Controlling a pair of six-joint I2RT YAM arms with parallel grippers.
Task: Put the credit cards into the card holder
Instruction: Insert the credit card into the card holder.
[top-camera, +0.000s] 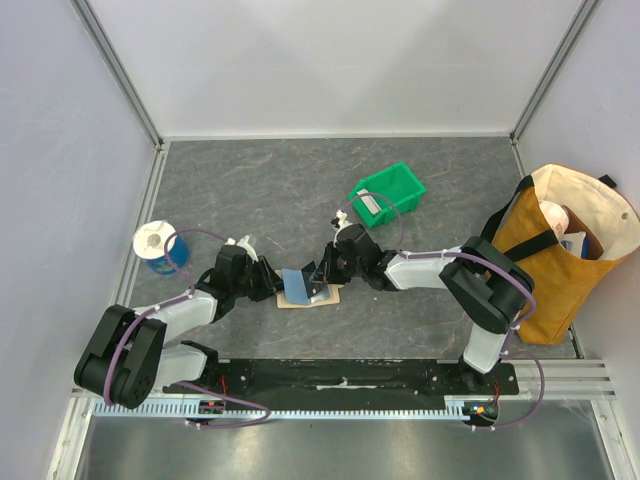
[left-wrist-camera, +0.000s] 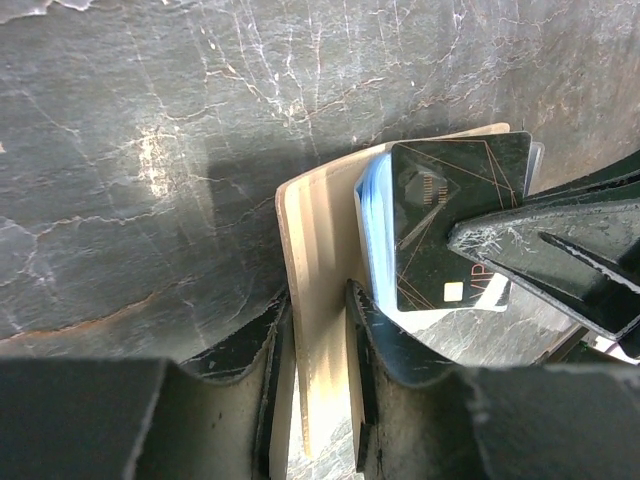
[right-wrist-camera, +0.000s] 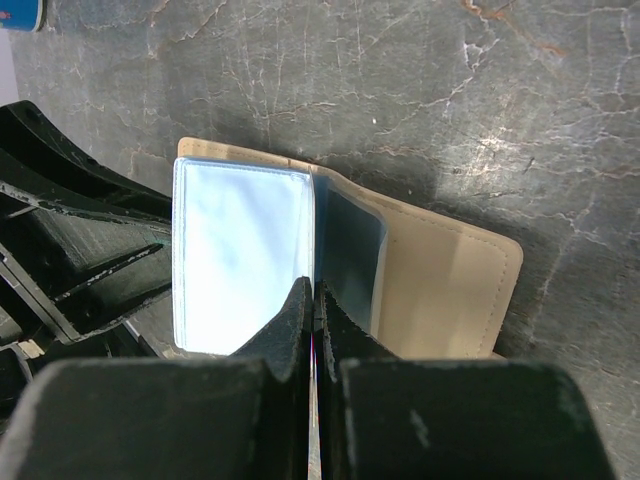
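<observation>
Two sets of jaws meet mid-table, and we start at the left: a blue cup (top-camera: 160, 250) by the wall, then the left gripper (top-camera: 272, 284), jaws either side of the card holder (left-wrist-camera: 315, 230)'s tan flap. Gripping or just touching, we can't tell. The holder lies open on the table (top-camera: 250, 180). The right gripper (top-camera: 322, 276) pinches a dark card (left-wrist-camera: 450, 200) upright against the pale blue pocket (right-wrist-camera: 240, 250). Further right are a green bin (top-camera: 400, 183) and a tan bag (top-camera: 545, 270).

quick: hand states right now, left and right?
Left hand: jaws straddle the card holder cover; gripped or loose cannot be told.
Right hand: closed on the dark credit card.
</observation>
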